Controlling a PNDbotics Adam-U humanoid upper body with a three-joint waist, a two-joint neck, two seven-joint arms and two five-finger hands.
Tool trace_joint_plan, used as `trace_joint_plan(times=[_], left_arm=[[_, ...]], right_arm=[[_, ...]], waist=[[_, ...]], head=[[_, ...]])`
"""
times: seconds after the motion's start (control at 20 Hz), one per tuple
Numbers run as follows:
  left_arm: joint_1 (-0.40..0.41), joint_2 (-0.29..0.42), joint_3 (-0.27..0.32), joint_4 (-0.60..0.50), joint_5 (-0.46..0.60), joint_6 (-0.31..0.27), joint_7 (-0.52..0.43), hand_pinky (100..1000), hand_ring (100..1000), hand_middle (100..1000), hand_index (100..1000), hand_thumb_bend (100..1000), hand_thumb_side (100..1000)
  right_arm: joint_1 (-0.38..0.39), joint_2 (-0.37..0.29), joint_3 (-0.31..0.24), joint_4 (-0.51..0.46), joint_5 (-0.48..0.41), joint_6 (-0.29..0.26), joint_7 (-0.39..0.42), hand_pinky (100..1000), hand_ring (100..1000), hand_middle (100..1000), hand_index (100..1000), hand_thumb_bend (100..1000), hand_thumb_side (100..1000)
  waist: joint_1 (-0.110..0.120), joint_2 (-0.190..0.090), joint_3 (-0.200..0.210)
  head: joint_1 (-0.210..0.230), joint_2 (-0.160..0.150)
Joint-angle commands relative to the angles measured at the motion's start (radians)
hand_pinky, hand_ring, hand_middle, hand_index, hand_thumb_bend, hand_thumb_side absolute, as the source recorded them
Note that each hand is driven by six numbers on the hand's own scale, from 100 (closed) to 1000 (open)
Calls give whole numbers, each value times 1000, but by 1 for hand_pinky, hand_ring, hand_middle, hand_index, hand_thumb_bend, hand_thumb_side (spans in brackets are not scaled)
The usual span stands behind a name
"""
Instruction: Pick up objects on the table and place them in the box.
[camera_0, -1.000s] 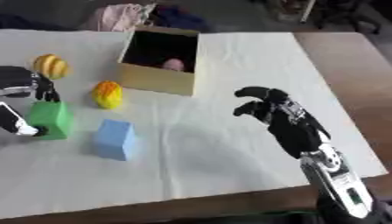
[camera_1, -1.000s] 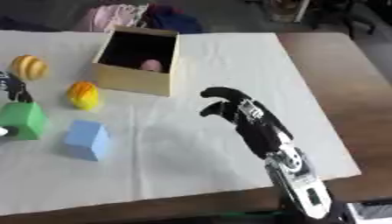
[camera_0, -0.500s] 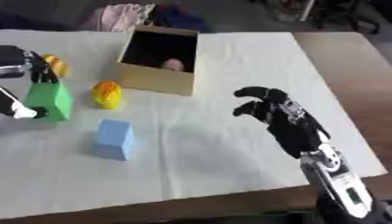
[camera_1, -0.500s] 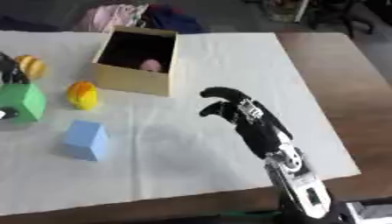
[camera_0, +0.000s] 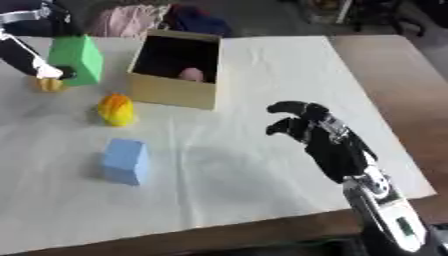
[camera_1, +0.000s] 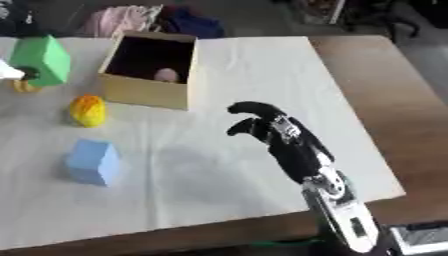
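One pinkish object (camera_0: 191, 74) already lies inside the box (camera_0: 175, 93). The left hand (camera_0: 52, 70) holds the green block (camera_0: 77, 60) in the air just left of the box, its fingers wrapped around it, so that piece looks about to go in. Left on the surface (camera_0: 262, 60) are the blue block (camera_0: 123, 160), the yellow-orange object (camera_0: 115, 109) and a small yellow thing (camera_0: 48, 85). The right hand (camera_0: 325, 142) hovers with curled fingers, holding nothing.

Pink thing (camera_0: 191, 75) in box (camera_0: 171, 92) indistinct; left hand (camera_0: 54, 73) mostly cropped
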Motion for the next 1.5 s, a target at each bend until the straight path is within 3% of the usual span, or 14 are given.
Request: trace_joint_plan(times=[0.05, 0.3, 0.65, 0.9, 0.95, 1.15, 1.3, 1.4, 1.5], left_arm=[[-62, -39, 40, 55, -74, -138, -92, 743, 571, 554, 701, 376, 288], [-110, -119, 74, 129, -173, -111, 72, 738, 590, 581, 736, 360, 240], [-100, -202, 82, 192, -310, -89, 313, 758, 656, 653, 797, 408, 209], [-86, -223, 87, 222, -409, -22, 502, 767, 685, 709, 825, 444, 185], [-84, -224, 87, 230, -428, -5, 533, 780, 707, 746, 856, 484, 184], [-80, -223, 88, 250, -494, 50, 622, 822, 769, 826, 905, 600, 147], [-77, -218, 88, 256, -514, 64, 665, 840, 793, 856, 922, 598, 142], [-77, -211, 88, 254, -507, 60, 678, 840, 795, 861, 927, 577, 184], [-79, -202, 91, 250, -483, 56, 674, 838, 794, 857, 929, 510, 201]], right_arm=[[-15, 4, 5, -9, -8, 1, 6, 822, 673, 803, 824, 100, 942], [-18, 14, 12, -11, -13, 4, 13, 822, 673, 803, 824, 100, 945], [-18, 21, 18, -11, -17, 7, 19, 822, 673, 803, 824, 100, 950], [-19, 23, 19, -11, -18, 8, 20, 822, 673, 803, 824, 100, 951], [-19, 24, 19, -11, -18, 8, 20, 821, 673, 803, 824, 100, 952], [-19, 24, 18, -11, -17, 9, 20, 821, 673, 803, 824, 100, 952], [-19, 24, 17, -11, -17, 8, 19, 821, 673, 803, 824, 100, 951], [-18, 24, 16, -11, -16, 8, 18, 821, 673, 803, 824, 100, 952], [-18, 23, 15, -11, -15, 8, 17, 821, 673, 803, 824, 100, 951]], waist=[[-14, -5, -9], [-23, 4, -32], [-31, 9, -56], [-34, 15, -65], [-34, 16, -65], [-33, 17, -66], [-32, 17, -66], [-31, 17, -65], [-29, 17, -62]], head=[[15, -5], [30, -15], [41, -26], [43, -31], [43, -31], [41, -30], [39, -30], [36, -30], [33, -28]])
